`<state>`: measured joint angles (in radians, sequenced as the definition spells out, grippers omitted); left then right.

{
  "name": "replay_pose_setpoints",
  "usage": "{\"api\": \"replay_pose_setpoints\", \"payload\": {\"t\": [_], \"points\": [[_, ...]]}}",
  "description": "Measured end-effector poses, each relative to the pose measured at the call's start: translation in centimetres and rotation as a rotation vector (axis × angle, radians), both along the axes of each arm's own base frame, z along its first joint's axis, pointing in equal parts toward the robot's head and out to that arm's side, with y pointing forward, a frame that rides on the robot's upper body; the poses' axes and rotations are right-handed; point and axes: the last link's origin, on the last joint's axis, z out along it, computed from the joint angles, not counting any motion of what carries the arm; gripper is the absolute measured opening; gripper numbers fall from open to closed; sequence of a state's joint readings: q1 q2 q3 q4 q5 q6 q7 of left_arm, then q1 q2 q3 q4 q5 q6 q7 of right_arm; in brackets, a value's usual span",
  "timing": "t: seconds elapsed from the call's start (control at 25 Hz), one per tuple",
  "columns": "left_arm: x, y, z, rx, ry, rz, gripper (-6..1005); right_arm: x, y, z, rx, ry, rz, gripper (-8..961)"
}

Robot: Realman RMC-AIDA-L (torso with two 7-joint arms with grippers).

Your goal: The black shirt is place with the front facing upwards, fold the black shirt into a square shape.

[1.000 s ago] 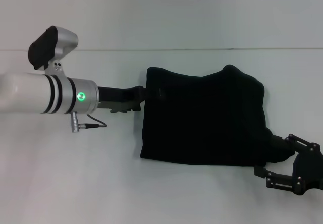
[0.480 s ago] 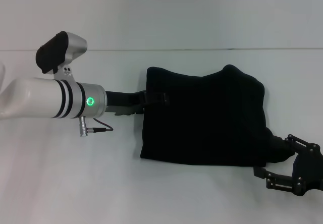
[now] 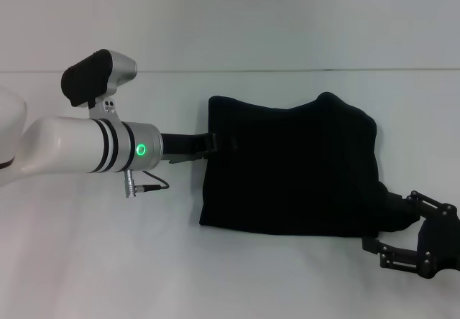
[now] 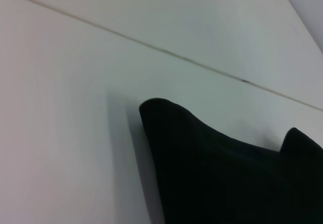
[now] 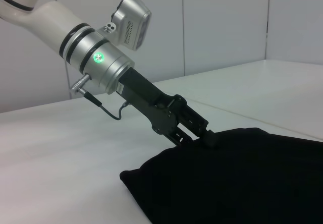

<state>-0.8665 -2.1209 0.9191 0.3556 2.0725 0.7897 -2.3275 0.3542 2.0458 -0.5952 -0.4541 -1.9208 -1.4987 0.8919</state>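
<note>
Head view — left gripper (image 3: 215, 142) presses the black shirt (image 3: 295, 168) edge, grip unclear; press flat, don't drag.

Can see the right gripper (image 3: 402, 222), its fingers hover over the black shirt (image 3: 291, 168) at the corner. Shirt's roughly folded, so lettering and label are hidden.

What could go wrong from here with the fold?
1. The left hand sits on the black shirt at its left edge; pulling away could drag the cloth and spoil the fold.
2. The right hand is at the shirt's near right corner, where cloth bulges out; that corner may snag or stay untucked.
3. The shirt's far edge is wavy, so the shape may not end up square.
</note>
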Motion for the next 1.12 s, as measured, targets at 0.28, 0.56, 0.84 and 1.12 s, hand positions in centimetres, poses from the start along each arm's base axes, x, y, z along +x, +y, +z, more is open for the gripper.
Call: {"api": "replay_pose_setpoints", "payload": {"t": [0.28, 0.56, 0.84, 1.12], "points": [[-0.2, 0.0, 0.0, 0.005, 0.004, 0.0, 423, 0.0, 0.0, 0.0, 0.002, 0.0, -0.002, 943], [-0.2, 0.0, 0.1, 0.006, 0.002, -0.001, 256, -0.1, 0.1, 0.0, 0.004, 0.003, 0.0, 943], [-0.9, -0.1, 0.8, 0.021, -0.035, 0.03, 126, 0.0, 0.4, 0.3, 0.022, 0.005, -0.008, 943], [-3.7, -0.7, 3.7, 0.112, -0.167, 0.108, 88, -0.1, 1.1, 0.9, 0.063, 0.009, -0.013, 943]]}}
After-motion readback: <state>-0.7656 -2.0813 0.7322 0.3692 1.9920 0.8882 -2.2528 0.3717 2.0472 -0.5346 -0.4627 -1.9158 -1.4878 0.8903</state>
